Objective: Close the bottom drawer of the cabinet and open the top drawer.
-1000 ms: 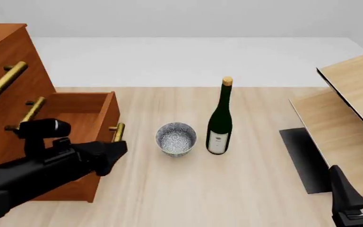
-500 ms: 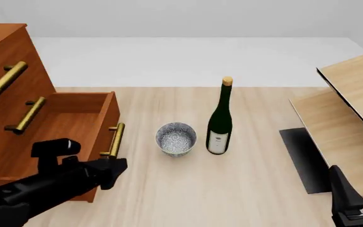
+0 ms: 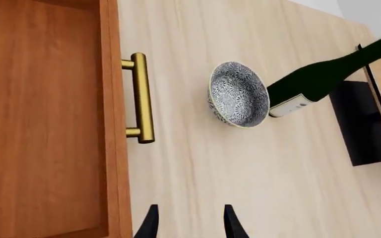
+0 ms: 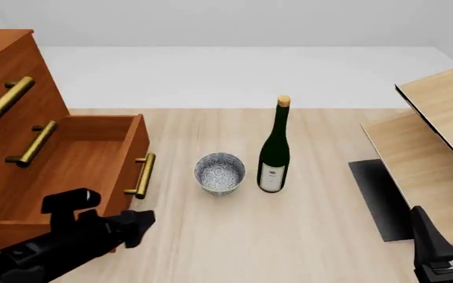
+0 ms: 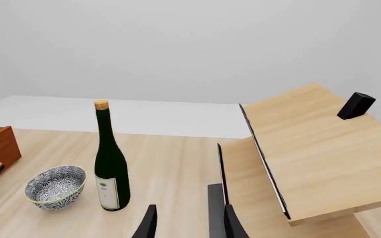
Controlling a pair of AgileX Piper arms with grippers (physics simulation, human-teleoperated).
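Your left gripper (image 4: 136,227) has dropped lower and back, fingers parted on nothing, near the pulled-out bottom drawer (image 4: 77,171) of the cabinet (image 4: 6,88), top drawer (image 4: 2,100) shut, right gripper (image 5: 187,223) open, idle

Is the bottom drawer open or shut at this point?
Open. The bottom drawer juts from the cabinet, its empty wooden inside showing; its brass handle sits well forward of the two above.

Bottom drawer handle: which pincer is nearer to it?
Left. The left pincer hangs just in front of the bottom drawer's handle, not touching it. The right pincer sits far across the table by the slanted boards.
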